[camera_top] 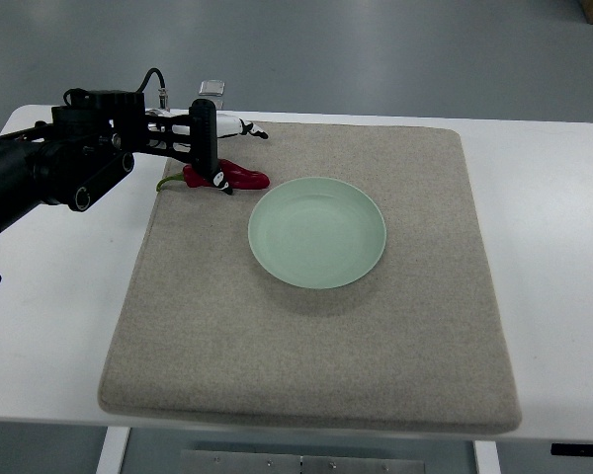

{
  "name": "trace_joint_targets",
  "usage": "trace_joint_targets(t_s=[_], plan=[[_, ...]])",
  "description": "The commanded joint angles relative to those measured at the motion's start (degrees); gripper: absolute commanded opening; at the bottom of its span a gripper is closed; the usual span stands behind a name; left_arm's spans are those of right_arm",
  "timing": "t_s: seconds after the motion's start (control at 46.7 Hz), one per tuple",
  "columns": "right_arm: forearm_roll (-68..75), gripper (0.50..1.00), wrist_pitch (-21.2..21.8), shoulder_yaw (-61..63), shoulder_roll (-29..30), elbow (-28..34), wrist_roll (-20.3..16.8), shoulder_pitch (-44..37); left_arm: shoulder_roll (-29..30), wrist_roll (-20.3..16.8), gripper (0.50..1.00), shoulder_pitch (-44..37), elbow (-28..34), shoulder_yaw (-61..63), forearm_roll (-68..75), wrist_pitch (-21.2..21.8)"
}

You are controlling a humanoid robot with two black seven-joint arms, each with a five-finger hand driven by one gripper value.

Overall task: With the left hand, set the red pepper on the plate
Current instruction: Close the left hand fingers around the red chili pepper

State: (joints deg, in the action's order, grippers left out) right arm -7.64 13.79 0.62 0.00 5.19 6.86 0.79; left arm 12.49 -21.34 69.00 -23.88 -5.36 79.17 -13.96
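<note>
The red pepper [239,178], dark red with a green stem, lies on the grey mat [306,326] just left of and behind the pale green plate [316,232]. The plate holds nothing. My black left arm comes in from the left edge, and its left hand [220,153] hovers over the pepper's stem end. The fingers are spread: the white-tipped fingers [245,127] reach past the pepper's far side, while the black thumb points down and touches or nearly touches the pepper. Part of the pepper is hidden under the hand. The pepper still rests on the mat.
The mat covers most of a white table [553,247]. A small clear object [211,87] sits at the table's far edge behind the hand. Grey floor lies beyond the table.
</note>
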Motion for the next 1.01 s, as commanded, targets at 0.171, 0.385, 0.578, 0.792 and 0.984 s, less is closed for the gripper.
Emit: trace_joint_targets(t_s=[0.171, 0.385, 0.578, 0.792, 0.984], plan=[[0.0, 0.928, 0.01, 0.0, 0.0, 0.0, 0.0, 0.0, 0.0, -0.02, 0.941, 0.25, 0.24, -0.09, -0.33, -2.56], [0.0, 0.93, 0.01, 0.0, 0.0, -0.09, 0.0, 0.0, 0.96, 0.07, 0.78, 0.43, 0.24, -0.09, -0.15, -2.56], [0.0, 0.928, 0.01, 0.0, 0.0, 0.0, 0.0, 0.0, 0.96, 0.07, 0.668, 0.52, 0.33, 0.0, 0.02, -2.56], [0.0, 0.928, 0.01, 0.0, 0.0, 0.0, 0.0, 0.0, 0.96, -0.02, 0.544, 0.43, 0.24, 0.0, 0.11, -2.65], [0.0, 0.928, 0.01, 0.0, 0.0, 0.0, 0.0, 0.0, 0.96, 0.07, 0.5, 0.52, 0.33, 0.0, 0.37, -2.74]])
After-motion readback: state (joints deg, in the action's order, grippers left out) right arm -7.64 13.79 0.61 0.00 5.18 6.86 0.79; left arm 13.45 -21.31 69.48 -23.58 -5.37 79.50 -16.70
